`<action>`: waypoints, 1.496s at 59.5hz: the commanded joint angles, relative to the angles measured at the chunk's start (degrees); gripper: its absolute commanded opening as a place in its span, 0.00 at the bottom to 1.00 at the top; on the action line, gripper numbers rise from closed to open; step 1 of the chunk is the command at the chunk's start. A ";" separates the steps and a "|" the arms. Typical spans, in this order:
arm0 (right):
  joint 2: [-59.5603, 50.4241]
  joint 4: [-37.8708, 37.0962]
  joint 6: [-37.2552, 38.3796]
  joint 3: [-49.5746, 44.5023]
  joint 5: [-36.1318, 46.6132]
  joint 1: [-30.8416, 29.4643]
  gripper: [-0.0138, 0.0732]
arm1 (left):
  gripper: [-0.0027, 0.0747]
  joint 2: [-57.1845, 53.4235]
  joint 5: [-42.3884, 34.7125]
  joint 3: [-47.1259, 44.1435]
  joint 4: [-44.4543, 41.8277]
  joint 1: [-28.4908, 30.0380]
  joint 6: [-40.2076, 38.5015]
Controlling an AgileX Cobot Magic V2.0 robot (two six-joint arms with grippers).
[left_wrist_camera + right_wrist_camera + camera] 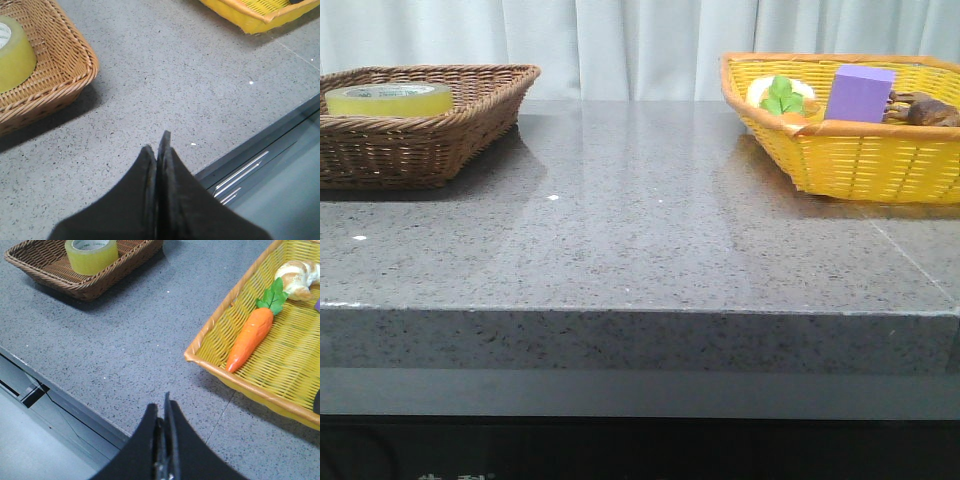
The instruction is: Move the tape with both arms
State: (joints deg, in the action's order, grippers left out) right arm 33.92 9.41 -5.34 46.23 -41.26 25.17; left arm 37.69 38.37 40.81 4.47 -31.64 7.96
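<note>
The tape (388,99) has some print on its pale core, too small to read. It's lying flat in the brown wicker basket (470,120) on the table's (640,250) left side. Across from it, the yellow basket (860,160) holds a purple block (859,94), a toy carrot (251,336) and a croissant (296,279). Both grippers, left (159,150) and right (162,412), are clenched on nothing, near the table's front edge.

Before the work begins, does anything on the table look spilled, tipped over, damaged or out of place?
Nothing stands out. The tape lies flat inside the brown basket. The carrot and purple block rest inside the yellow basket. Both baskets sit upright and look undamaged.
</note>
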 commanded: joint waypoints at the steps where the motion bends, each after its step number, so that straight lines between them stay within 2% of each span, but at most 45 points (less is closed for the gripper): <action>1: -0.01 0.51 -0.35 1.38 3.97 -0.14 0.08 | 0.01 -0.24 -4.26 1.43 0.86 -0.57 0.07; 10: -0.01 0.51 -0.35 1.38 3.97 -0.14 0.08 | 0.01 -2.76 -7.12 -0.33 -0.44 3.00 0.07; 22: -0.01 0.51 -0.35 1.38 3.97 -0.14 0.08 | 0.01 -11.49 -24.32 -12.45 1.11 13.84 0.07; 26: -0.01 0.51 -0.35 1.38 3.97 -0.14 0.08 | 0.01 -15.31 -27.78 -16.80 2.04 17.22 0.07; 42: -0.01 0.51 -0.35 1.38 3.97 -0.14 0.08 | 0.01 -30.34 -29.32 -30.01 2.42 24.97 -0.57; 50: -0.01 0.51 -0.35 1.38 3.97 -0.14 0.08 | 0.01 -35.76 -29.32 -34.40 -1.09 28.11 -7.56; 54: -0.01 0.51 -0.35 1.38 3.97 -0.14 0.08 | 0.01 -37.25 -30.20 -35.93 -3.51 29.06 -10.68; 66: -0.01 0.51 -0.35 1.38 3.97 -0.14 0.08 | 0.01 -39.02 -39.76 -41.51 -3.09 28.97 -10.70; 89: -0.01 0.51 -0.35 1.38 4.23 -0.14 0.08 | 0.01 -39.02 -41.41 -41.39 -3.09 28.74 -9.96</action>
State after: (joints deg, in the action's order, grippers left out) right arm 33.92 9.41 -5.34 46.23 -41.30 25.17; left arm -0.24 2.46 -0.19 1.28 -2.53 -1.93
